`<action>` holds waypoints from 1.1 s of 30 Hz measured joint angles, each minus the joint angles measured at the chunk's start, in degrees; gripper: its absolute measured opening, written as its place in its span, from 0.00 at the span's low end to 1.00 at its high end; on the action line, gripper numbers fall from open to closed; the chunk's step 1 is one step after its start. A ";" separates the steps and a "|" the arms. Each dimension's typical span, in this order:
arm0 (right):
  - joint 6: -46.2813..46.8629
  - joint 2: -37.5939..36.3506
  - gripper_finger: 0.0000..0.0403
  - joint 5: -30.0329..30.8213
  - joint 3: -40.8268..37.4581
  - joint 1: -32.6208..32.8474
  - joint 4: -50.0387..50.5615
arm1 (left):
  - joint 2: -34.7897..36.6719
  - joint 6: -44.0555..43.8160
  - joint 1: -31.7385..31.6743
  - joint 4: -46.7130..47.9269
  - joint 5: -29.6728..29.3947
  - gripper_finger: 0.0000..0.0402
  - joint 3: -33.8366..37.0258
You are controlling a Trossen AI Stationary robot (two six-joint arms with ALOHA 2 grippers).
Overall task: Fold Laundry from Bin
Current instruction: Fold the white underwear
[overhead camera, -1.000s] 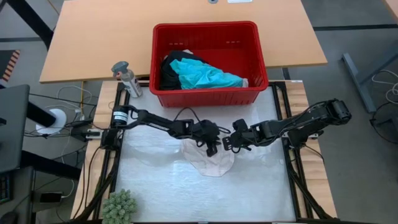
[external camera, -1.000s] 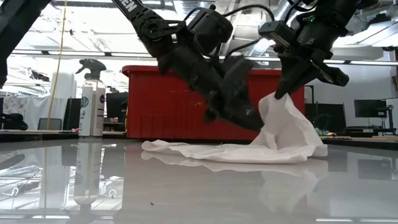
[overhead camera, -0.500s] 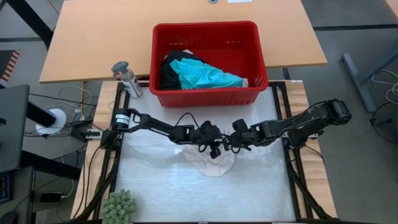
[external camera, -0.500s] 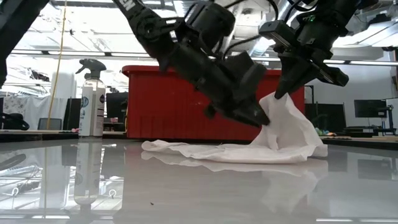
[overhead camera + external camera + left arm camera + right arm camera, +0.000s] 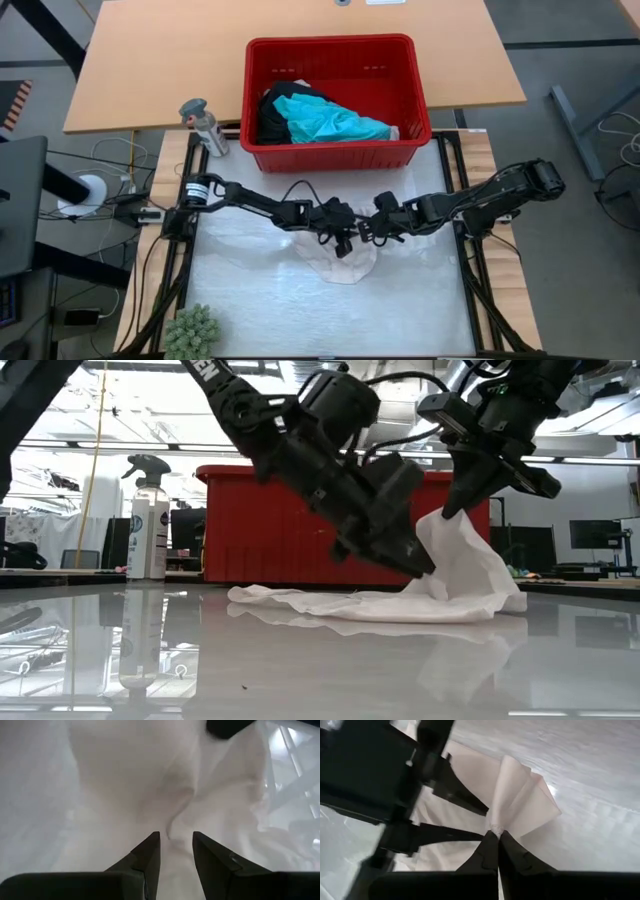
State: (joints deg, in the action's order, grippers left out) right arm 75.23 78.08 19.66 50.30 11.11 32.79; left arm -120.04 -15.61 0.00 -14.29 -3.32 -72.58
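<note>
A white garment lies crumpled at the middle of the table, one part pulled up into a peak. My right gripper is shut on that peak. My left gripper is open, slanting down from the table's left. Its fingertips stand right at the raised cloth below the right gripper, a fold showing between them; whether they touch it I cannot tell. The red bin stands beyond the table's far edge, holding a turquoise shirt and black clothing. My right gripper pinches a bunched peak of the white garment between its two fingertips. It comes from above, slanting down from the table's right. The cloth fans out below the fingers in several gathered folds, and its lower part lies spread on the table.
A spray bottle stands at the table's far left corner, beside the bin. A small green plant-like thing sits at the near left corner. The glossy table surface is bare on the near side of the garment.
</note>
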 joint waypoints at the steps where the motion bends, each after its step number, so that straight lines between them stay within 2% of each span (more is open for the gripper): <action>1: 0.76 0.00 0.06 0.01 0.02 0.00 0.90 | 0.74 0.80 -0.06 0.52 0.00 0.26 0.00; 7: 6.12 0.00 0.07 -0.03 -0.04 0.08 6.96 | 3.23 6.45 -0.25 1.88 -2.61 0.26 -0.07; 12: 9.52 0.00 0.10 -0.26 -0.04 0.11 10.36 | -0.96 5.14 -0.25 3.38 -3.38 0.26 0.00; 17: 10.46 0.00 0.19 -2.82 -0.02 0.12 16.18 | -3.68 2.72 -0.48 3.89 -3.42 0.26 -0.04; 25: 10.56 0.00 0.35 -5.18 -0.02 1.55 28.69 | -4.43 3.86 -0.61 3.94 -3.56 0.26 -0.11; 27: 9.23 -0.08 0.37 -4.27 -0.07 2.34 26.51 | -4.45 3.84 -0.69 4.01 -3.48 0.26 -0.11; 31: -1.87 0.03 0.36 -1.80 0.00 4.56 13.07 | -4.47 3.84 -0.75 4.01 -3.49 0.26 -0.09; 33: -3.48 1.39 0.35 -1.75 0.11 5.07 10.42 | -4.49 3.73 -0.76 4.02 -3.51 0.26 -0.07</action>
State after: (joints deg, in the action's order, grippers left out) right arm 71.74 79.48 17.91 50.42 16.19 43.21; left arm -124.53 -11.88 -0.75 -10.27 -6.83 -72.64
